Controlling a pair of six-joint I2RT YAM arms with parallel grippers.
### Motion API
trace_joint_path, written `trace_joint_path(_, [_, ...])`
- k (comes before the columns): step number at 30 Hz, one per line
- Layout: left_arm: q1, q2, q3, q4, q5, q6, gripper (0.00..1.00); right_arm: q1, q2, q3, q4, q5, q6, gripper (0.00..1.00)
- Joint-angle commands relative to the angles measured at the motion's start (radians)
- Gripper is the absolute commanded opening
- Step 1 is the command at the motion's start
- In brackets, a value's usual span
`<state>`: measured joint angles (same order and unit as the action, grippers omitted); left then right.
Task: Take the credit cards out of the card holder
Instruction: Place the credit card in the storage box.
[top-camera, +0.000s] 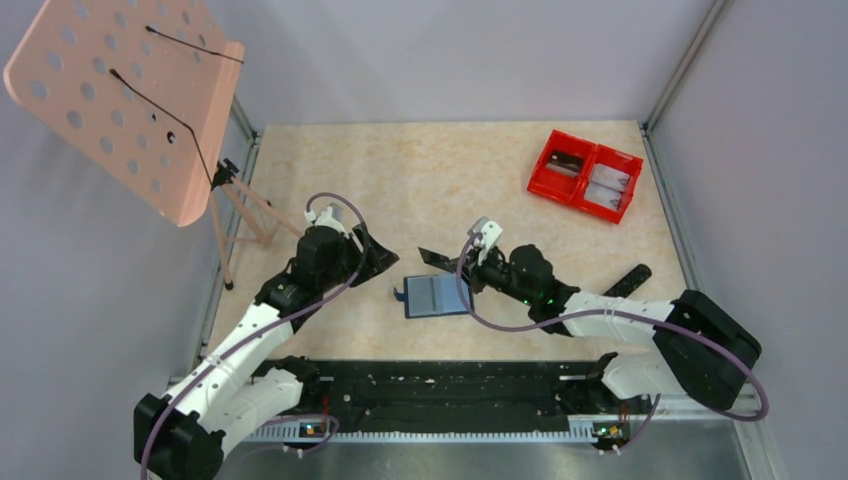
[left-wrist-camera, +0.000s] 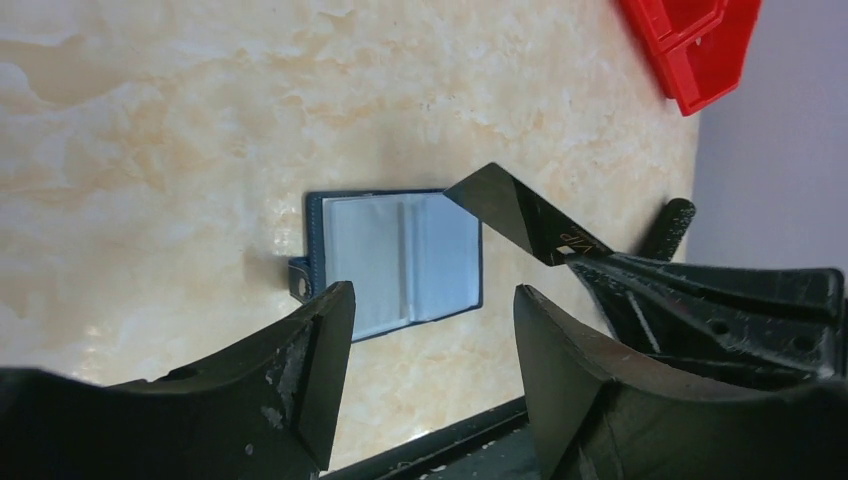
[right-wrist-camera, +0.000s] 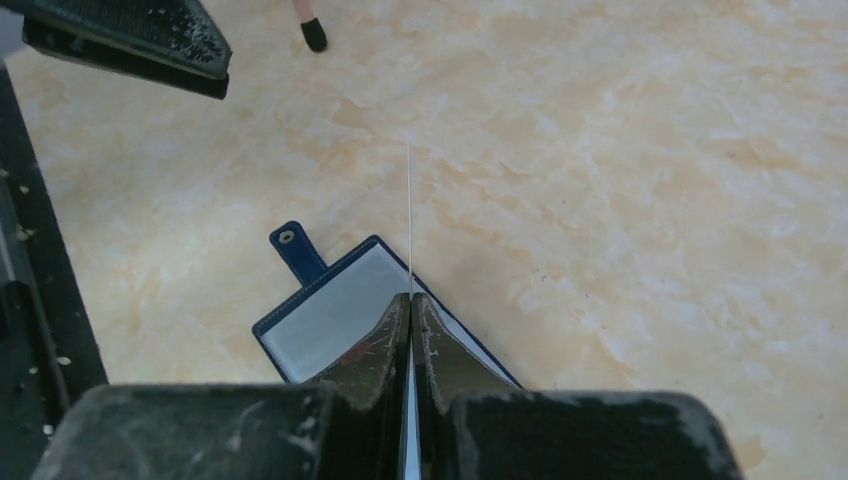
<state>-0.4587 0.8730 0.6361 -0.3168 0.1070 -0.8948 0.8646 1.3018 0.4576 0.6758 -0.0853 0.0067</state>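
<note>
One dark credit card (left-wrist-camera: 520, 215) stood pinched edge-on in the right gripper (right-wrist-camera: 410, 300), raised over the open card holder (top-camera: 435, 296) on the table (top-camera: 400, 180), seemingly freed for carrying off, while the left gripper (left-wrist-camera: 432, 292) hung nearby with its fingers spread.

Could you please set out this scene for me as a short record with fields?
card holder: lying open on the table, pale inner faces up
black card: out of the pockets, held over the card holder
right gripper: shut on the black card
left gripper: open, holding nothing, just left of the card holder
red bin: far right of the table, two compartments, flat dark and grey items inside
</note>
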Motion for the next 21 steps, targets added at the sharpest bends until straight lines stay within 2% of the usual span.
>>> trace_joint_path(1, [0.001, -0.017, 0.057, 0.0, -0.042, 0.143, 0.64, -0.062, -0.05, 0.043, -0.052, -0.161, 0.214, 0.0])
trace_joint_path(3, [0.001, -0.014, 0.064, 0.025, 0.008, 0.195, 0.62, -0.07, -0.06, 0.049, -0.059, -0.217, 0.207, 0.0])
trace_joint_path(5, [0.001, -0.003, 0.084, 0.038, 0.075, 0.248, 0.61, -0.088, -0.064, 0.071, -0.093, -0.341, 0.175, 0.0])
trace_joint_path(10, [0.0, 0.027, 0.161, 0.001, 0.261, 0.471, 0.56, -0.127, -0.033, 0.222, -0.354, -0.667, 0.078, 0.0])
trace_joint_path(12, [0.0, 0.027, 0.167, 0.008, 0.354, 0.524, 0.55, -0.14, -0.024, 0.246, -0.387, -0.762, 0.075, 0.0])
trace_joint_path(17, [0.001, 0.086, 0.223, -0.023, 0.633, 0.564, 0.54, -0.164, -0.008, 0.283, -0.402, -0.897, 0.124, 0.0])
trace_joint_path(21, [0.0, 0.123, 0.223, 0.005, 0.784, 0.545, 0.53, -0.173, 0.013, 0.32, -0.43, -0.953, 0.152, 0.0])
